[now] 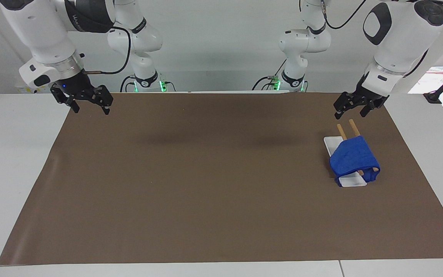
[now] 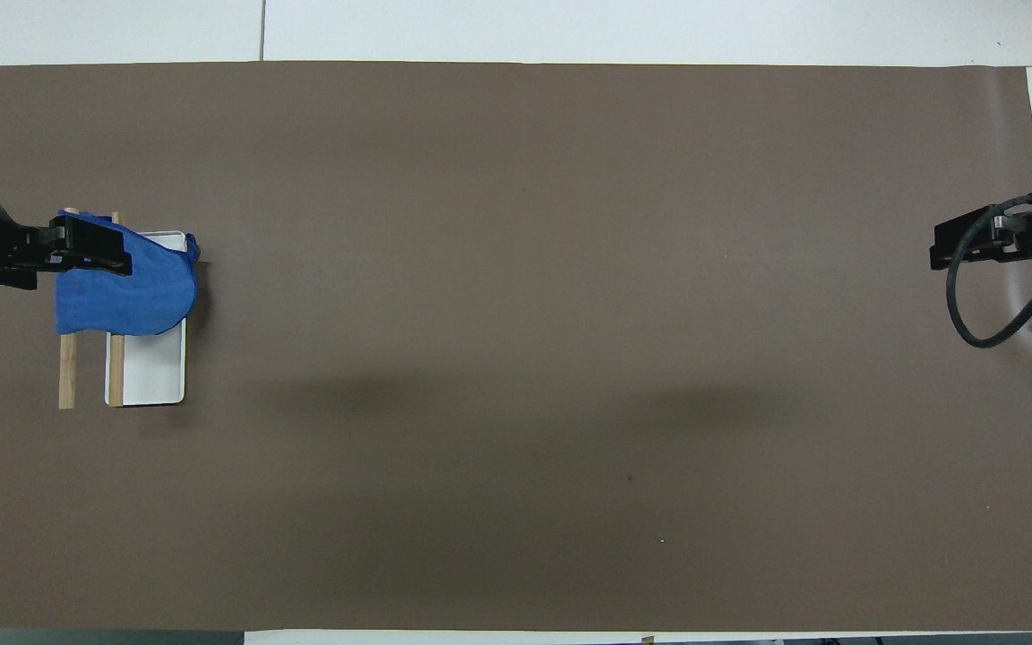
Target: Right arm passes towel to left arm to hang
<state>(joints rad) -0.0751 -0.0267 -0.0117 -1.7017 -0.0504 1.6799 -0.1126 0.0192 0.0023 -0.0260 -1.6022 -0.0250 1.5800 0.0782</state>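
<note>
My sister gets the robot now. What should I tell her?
Left gripper: open, empty, in the air above the rack's wooden rails.
Right gripper: open, empty, waiting over the mat's corner at the right arm's end.
Towel: draped over the rails above the white tray, at the left arm's end.
Done: towel passed and hung, by the look of it.
Left: nothing I can see, maybe just parking the left arm.

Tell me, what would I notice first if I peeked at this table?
The bright blue towel jumps out: it is draped over two wooden rails above a white tray, at the left arm's end of the brown mat. The left gripper hangs open above the rails, touching nothing. The right gripper waits open at the right arm's end.
</note>
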